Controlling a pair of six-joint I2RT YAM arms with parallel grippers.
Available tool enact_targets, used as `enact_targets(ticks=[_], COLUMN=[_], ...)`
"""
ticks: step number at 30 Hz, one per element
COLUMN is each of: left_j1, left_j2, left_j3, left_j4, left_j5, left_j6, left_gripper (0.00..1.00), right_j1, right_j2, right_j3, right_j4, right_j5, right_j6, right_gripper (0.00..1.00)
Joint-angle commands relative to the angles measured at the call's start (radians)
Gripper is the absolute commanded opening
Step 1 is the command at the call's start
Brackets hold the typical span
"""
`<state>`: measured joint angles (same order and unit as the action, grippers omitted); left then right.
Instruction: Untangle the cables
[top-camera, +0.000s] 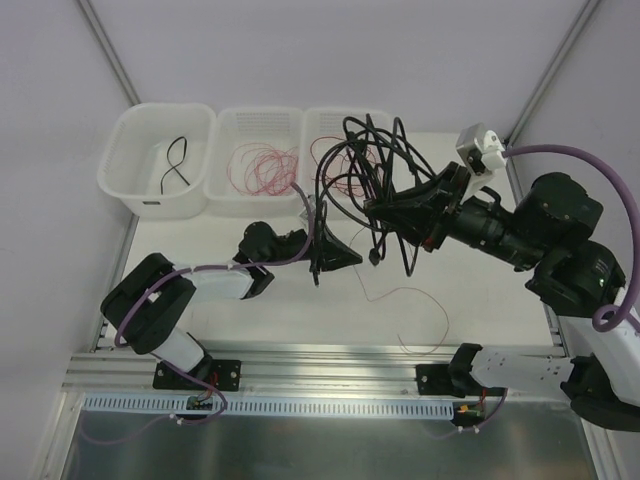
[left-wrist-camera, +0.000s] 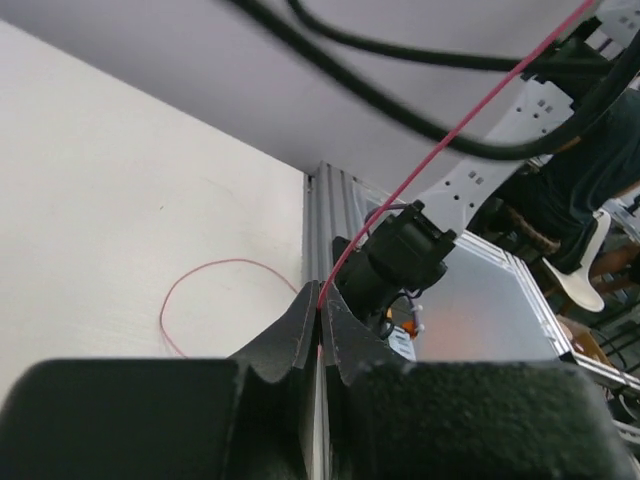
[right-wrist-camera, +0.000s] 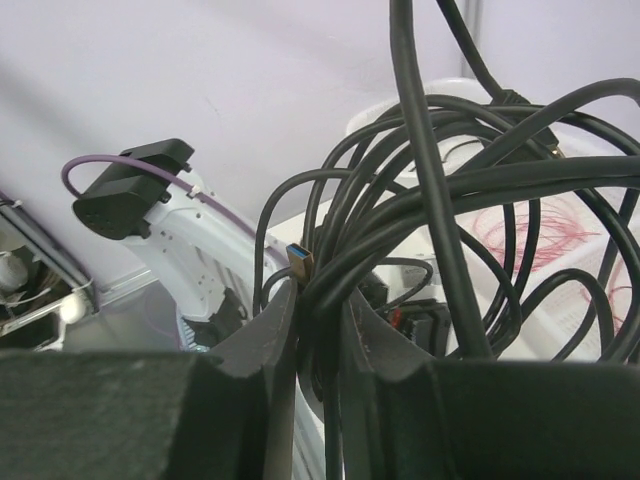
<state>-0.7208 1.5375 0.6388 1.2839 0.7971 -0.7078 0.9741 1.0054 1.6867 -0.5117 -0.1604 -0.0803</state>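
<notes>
My right gripper (top-camera: 383, 214) holds a tangled bundle of black cables (top-camera: 372, 165) lifted above the table, over the right-hand bin. In the right wrist view the jaws (right-wrist-camera: 320, 305) are shut on several black strands (right-wrist-camera: 440, 210), with a blue-tipped USB plug (right-wrist-camera: 301, 263) beside the left finger. My left gripper (top-camera: 348, 258) sits just below and left of the bundle. Its jaws (left-wrist-camera: 320, 303) are shut on a thin red wire (left-wrist-camera: 450, 140) that runs up and right toward the black cables. The wire's loose end lies in a loop on the table (top-camera: 418, 312), also seen in the left wrist view (left-wrist-camera: 200, 272).
Three white bins stand along the back: the left bin (top-camera: 130, 170) holds one black cable (top-camera: 177, 165), the middle bin (top-camera: 228, 190) holds red wires (top-camera: 262, 168), and the right bin (top-camera: 320, 118) holds more red wires. An aluminium rail (top-camera: 330, 365) runs along the near edge.
</notes>
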Motion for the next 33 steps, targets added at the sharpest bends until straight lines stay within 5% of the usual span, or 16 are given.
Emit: enact_targets(ticks=[1,10,12,17,21,33], left_j1=[0.044,0.242,0.247,0.247,0.248,0.248], left_j2=[-0.056,-0.311,-0.406,-0.712,-0.806,-0.726], left_j3=[-0.095,-0.310,-0.298,-0.186,-0.052,0.430], left_j4=[0.186,-0.153,-0.386,-0.896,-1.114,-1.403], left_j5=[-0.141,-0.420,-0.511,-0.714,-0.773,-0.707], left_j6=[0.057,0.037,0.118,0.267,0.370,0.510], left_gripper=[0.00,0.00,0.00,0.00,0.00,0.00], right_j1=[-0.002,-0.003,-0.003,-0.002,-0.002,-0.011], right_j2=[-0.077,-0.240,-0.255,-0.303,-0.323,-0.303], right_j3=[0.002,-0.113,-0.125,-0.168,-0.231,-0.491], right_j4=[0.075,0.015,-0.010,-0.065,-0.109,-0.284], right_j5=[0.094,0.390,0.450,0.585,0.737,0.877], right_j6=[-0.067,-0.141,-0.160,-0.193,-0.196,-0.082], right_gripper=[0.01,0.01,0.01,0.01,0.01,0.01])
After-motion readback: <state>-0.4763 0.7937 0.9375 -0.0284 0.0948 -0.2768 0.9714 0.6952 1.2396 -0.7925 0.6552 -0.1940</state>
